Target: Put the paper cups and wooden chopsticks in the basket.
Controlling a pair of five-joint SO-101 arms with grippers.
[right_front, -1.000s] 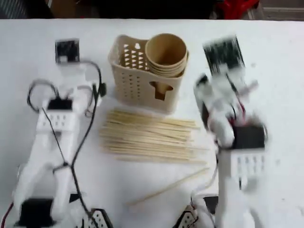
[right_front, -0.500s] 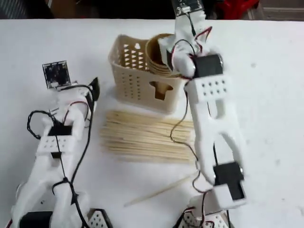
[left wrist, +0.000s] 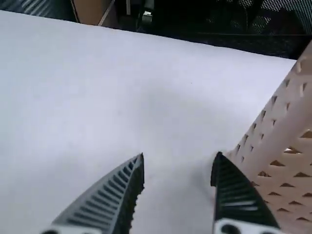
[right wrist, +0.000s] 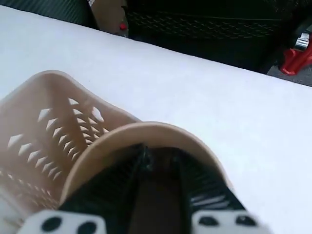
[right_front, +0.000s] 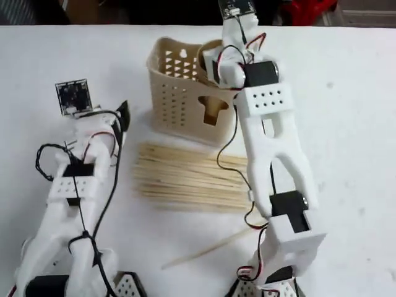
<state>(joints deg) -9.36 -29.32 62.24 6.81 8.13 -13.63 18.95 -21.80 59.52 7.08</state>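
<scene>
- At left gripper: jaws released, spread wide, nothing between them. Held low over bare table.
- Beside left jaws: basket, perforated wall just outside one fingertip, on the side toward the other arm. Contact with that fingertip: cannot tell.
- At right gripper: jaws lowered inside the uppermost of the cups, parted by a narrow gap, clamping nothing. Both fingers within the rim.
- Around right jaws: the cups as a nested stack, standing in the basket at the end away from the left jaws. Uppermost rim curving just ahead of the right fingertips.
- To one side of right jaws, past the cup rim: inner basket wall with triangular holes.
- Ahead of right jaws, beyond the rim: more bare table.
- Behind right jaws, toward the arm bases: chopsticks, a loose pile lying flat on the table, outside the basket and just beside its near wall. Apart from both sets of jaws.
- Over one end of the pile: right arm, stretched forward to the basket, with a cable trailing across the sticks.
- Farther behind the jaws: stray chopstick, slanted, apart from the pile, close to the right arm's base.
- Status as laid out: cups in the basket, chopsticks all on the table.
</scene>
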